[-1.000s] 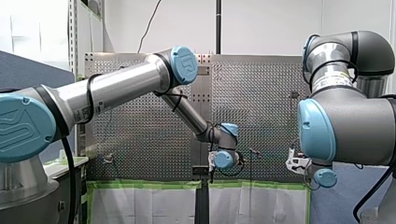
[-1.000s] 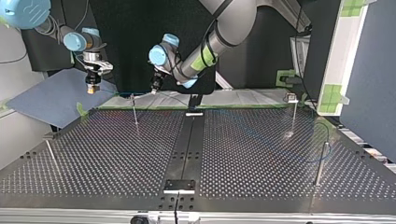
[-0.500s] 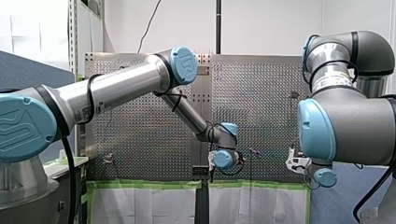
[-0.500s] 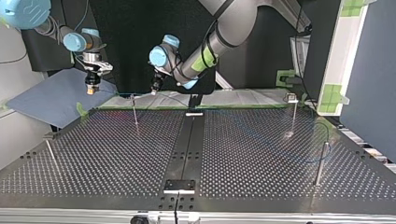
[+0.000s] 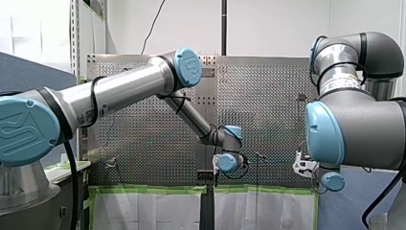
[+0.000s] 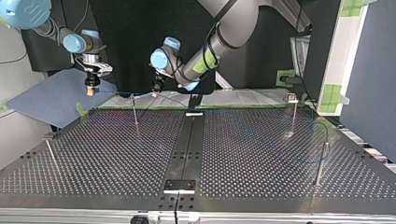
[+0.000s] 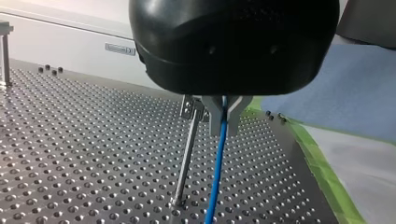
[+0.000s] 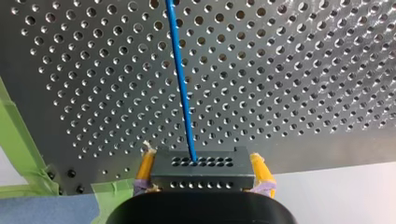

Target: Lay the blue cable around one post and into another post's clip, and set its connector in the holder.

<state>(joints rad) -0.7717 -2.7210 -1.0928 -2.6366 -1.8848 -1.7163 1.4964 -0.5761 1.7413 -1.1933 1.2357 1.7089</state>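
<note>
My downturned left hand (image 7: 223, 122) apparently pinches the blue cable (image 7: 216, 170).

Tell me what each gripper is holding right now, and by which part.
My left gripper pinches the blue cable along its run; my right gripper clamps the connector by its two sides.

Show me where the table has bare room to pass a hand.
Widest bare stretch of the perforated table: in the top view, between the near-left post, the far-left post and the black centre strip. Crowded: the blue cable loops beside the near-right post.
</note>
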